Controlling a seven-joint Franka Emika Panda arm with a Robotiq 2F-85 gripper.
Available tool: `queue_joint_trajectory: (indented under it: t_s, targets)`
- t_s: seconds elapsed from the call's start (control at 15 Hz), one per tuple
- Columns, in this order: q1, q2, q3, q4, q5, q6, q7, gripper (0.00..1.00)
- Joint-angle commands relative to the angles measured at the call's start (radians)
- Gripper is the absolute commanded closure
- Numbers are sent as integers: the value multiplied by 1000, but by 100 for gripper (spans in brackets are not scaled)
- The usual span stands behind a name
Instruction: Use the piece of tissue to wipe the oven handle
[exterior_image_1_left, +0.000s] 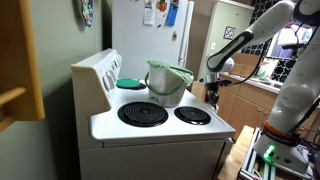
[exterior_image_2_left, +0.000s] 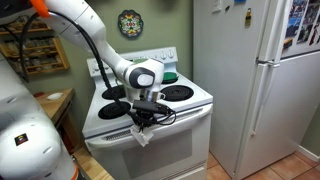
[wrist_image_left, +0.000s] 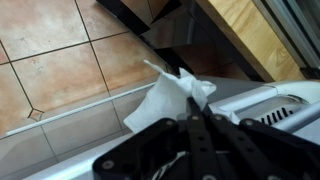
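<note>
My gripper (exterior_image_2_left: 141, 122) is shut on a white piece of tissue (exterior_image_2_left: 140, 136), which hangs down at the front of the white oven. In the wrist view the closed fingers (wrist_image_left: 190, 108) pinch the crumpled tissue (wrist_image_left: 165, 100) against the oven's upper front edge. The oven handle (exterior_image_2_left: 185, 116) runs as a white bar across the top of the oven door; the tissue sits at its left part. In an exterior view the gripper (exterior_image_1_left: 211, 92) is at the far front side of the stove, with tissue and handle hidden behind the stove.
The stove top carries coil burners (exterior_image_1_left: 143, 114), a grey pot (exterior_image_1_left: 166, 83) and a green lid (exterior_image_1_left: 131, 83). A white fridge (exterior_image_2_left: 262, 80) stands close beside the oven. Wooden cabinets (wrist_image_left: 245, 40) and tiled floor (wrist_image_left: 60, 60) show below.
</note>
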Motion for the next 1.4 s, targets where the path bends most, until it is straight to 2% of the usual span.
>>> queue_joint_trajectory:
  t_s: [0.0,0.27,0.8,1.07,1.33]
  targets:
    - [23,-29,-5,-28,17,-59,-30,96]
    - [37,-61,4,-58,7,-116,4,97]
    - [110,-92,48,-111,52,-184,1,97]
    - [85,-92,45,-109,-60,-43,68,97]
    - [60,-77,22,-107,-125,181,140,96]
